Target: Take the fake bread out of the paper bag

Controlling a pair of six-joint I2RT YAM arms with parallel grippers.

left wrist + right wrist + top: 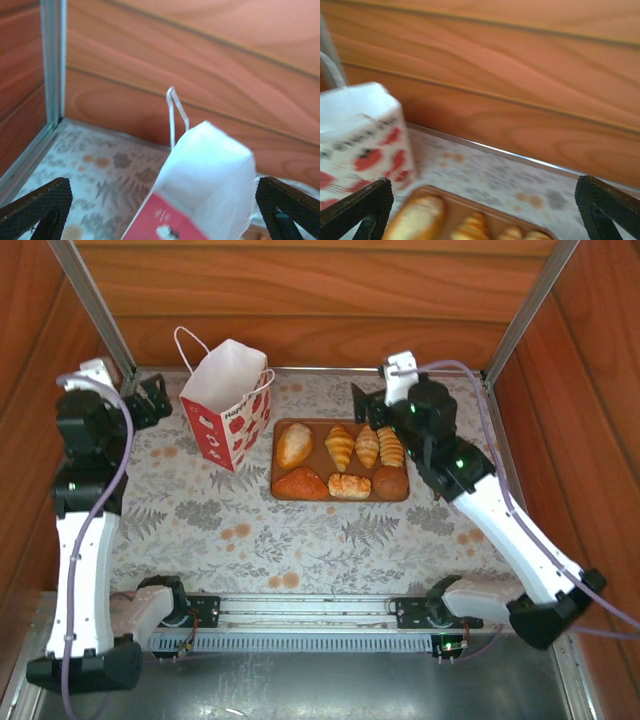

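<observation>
At the far left of the flowered table (pixel 300 540), the paper bag (pixel 228 405) stands upright with its mouth open. It is just beside the brown tray (pixel 318 426), where seven pieces of toy bread (pixel 340 448) lie in two rows. Your left gripper (pixel 152 400) hangs just left of the bag, its fingers (pixel 37 205) spread wide and holding nothing. Your right gripper (pixel 365 405) sits over the tray's far right corner, its fingers (pixel 605 205) also wide apart and empty. One cord handle (pixel 172 115) rises against the wooden back wall (pixel 320 300).

Lab test booth: wood-panel walls (pixel 320 300), floral tablecloth (pixel 300 540), metal posts (pixel 92 300).
</observation>
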